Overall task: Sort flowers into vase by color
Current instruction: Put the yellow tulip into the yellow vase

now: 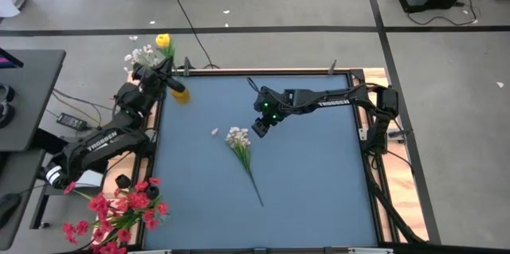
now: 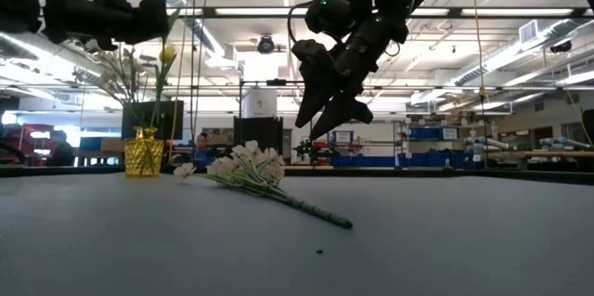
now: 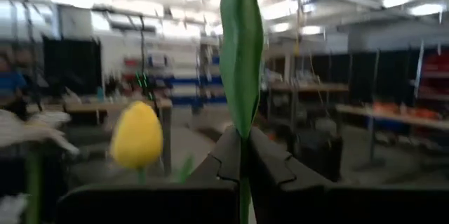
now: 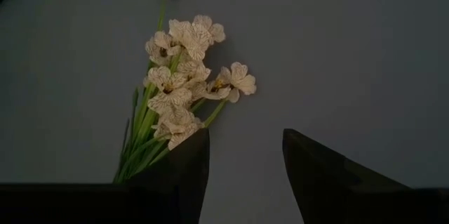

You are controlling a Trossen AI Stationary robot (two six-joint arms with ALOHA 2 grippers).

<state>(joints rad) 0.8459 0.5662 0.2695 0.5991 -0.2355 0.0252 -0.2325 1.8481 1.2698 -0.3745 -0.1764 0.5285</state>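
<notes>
Your white sprig [image 1: 239,144] lies flat near the middle of the blue table [image 1: 319,182], blossoms toward the far edge, stem trailing toward the near one, with one blossom standing out on its own stem. Your right gripper [image 1: 260,126] hangs just above and beside the blossoms, fingers about half open and holding nothing. At the table's far left corner stands the yellow vase [image 2: 143,153] with a yellow bud [image 1: 163,41] and white blossoms in it — your left gripper [image 3: 242,155] is pinched tight on a green stem [image 3: 240,48] above it. Red flowers [image 1: 119,210] sit off the near left corner
</notes>
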